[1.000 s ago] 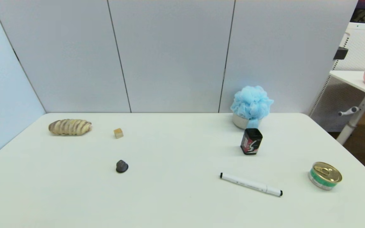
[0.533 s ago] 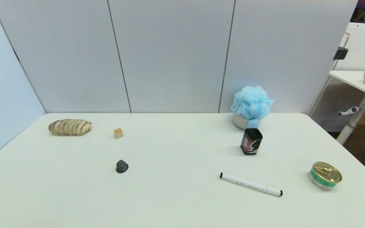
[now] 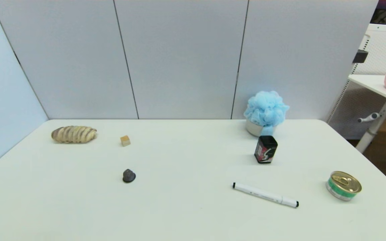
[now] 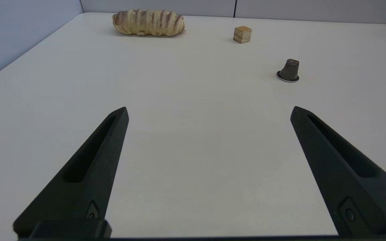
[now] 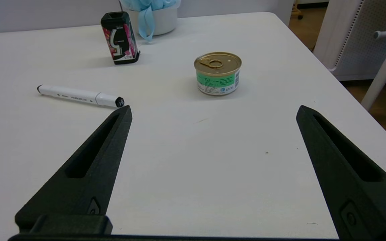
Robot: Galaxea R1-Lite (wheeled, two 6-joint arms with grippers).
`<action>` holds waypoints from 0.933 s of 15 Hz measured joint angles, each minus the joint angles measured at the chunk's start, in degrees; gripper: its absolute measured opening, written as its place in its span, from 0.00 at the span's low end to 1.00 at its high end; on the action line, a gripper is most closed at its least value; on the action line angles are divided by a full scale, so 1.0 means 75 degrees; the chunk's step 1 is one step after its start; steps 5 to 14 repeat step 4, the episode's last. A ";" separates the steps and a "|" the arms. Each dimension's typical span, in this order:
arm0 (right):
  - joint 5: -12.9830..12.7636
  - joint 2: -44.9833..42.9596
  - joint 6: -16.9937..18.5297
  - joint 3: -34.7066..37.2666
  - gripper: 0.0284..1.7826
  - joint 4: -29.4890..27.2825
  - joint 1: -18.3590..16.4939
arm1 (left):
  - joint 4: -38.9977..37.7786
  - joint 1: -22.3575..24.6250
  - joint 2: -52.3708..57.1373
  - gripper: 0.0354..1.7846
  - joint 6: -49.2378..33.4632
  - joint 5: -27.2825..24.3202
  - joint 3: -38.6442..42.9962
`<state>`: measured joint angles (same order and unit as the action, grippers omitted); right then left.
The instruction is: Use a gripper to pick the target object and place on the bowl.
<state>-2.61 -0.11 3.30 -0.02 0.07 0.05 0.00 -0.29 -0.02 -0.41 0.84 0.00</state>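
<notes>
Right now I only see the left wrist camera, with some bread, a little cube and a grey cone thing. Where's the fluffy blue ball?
Observer: The head view shows the blue pouf at the far right of the table, sitting on the off-white bowl.
Operator: Is anything close to it?
Observer: A black tin stands upright just in front of the bowl, apart from it.
Operator: Is the other gripper holding something?
Observer: No. The right gripper is open and empty, low over the table, with a green-labelled can and a white marker ahead of it.
</notes>
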 joint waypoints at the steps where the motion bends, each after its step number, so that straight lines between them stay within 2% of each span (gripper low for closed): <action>1: 0.0000 0.0000 0.0000 0.0000 0.95 0.0003 0.0000 | 0.0000 0.0000 0.0000 0.96 0.0000 0.0000 0.0000; 14: -0.0003 0.0000 0.0007 0.0003 0.95 0.0000 0.0000 | 0.0000 0.0003 0.0000 0.96 0.0000 0.0000 0.0000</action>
